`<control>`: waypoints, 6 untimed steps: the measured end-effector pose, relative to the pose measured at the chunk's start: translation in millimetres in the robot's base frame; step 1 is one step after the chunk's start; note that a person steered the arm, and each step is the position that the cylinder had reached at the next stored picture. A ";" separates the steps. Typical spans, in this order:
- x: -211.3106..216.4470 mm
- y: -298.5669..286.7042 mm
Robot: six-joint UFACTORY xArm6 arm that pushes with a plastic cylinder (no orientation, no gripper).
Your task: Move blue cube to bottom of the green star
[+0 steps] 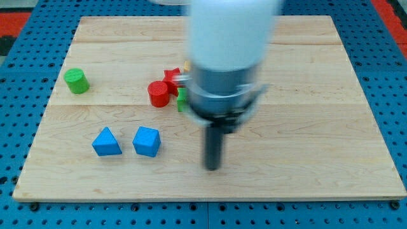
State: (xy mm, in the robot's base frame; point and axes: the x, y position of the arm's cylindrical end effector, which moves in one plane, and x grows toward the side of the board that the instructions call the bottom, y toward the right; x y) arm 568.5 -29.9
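Note:
The blue cube [146, 141] lies on the wooden board [318, 127] at the lower left. A green block [182, 100], only partly visible behind the arm, sits near the board's middle; its shape cannot be made out. My tip [212, 167] is low on the board, to the right of the blue cube and apart from it, below the green block. The arm's white and grey body [229, 57] hides much of the middle.
A blue triangular block [106, 142] lies just left of the blue cube. A red cylinder [158, 93] and a red block [172, 77] sit left of the arm. A green cylinder [76, 81] is at the far left. A sliver of yellow [188, 65] shows by the arm.

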 end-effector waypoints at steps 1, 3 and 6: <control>7.5 -94.6; -1.0 -190.1; -14.8 -52.3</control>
State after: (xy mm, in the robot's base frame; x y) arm 553.6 -82.2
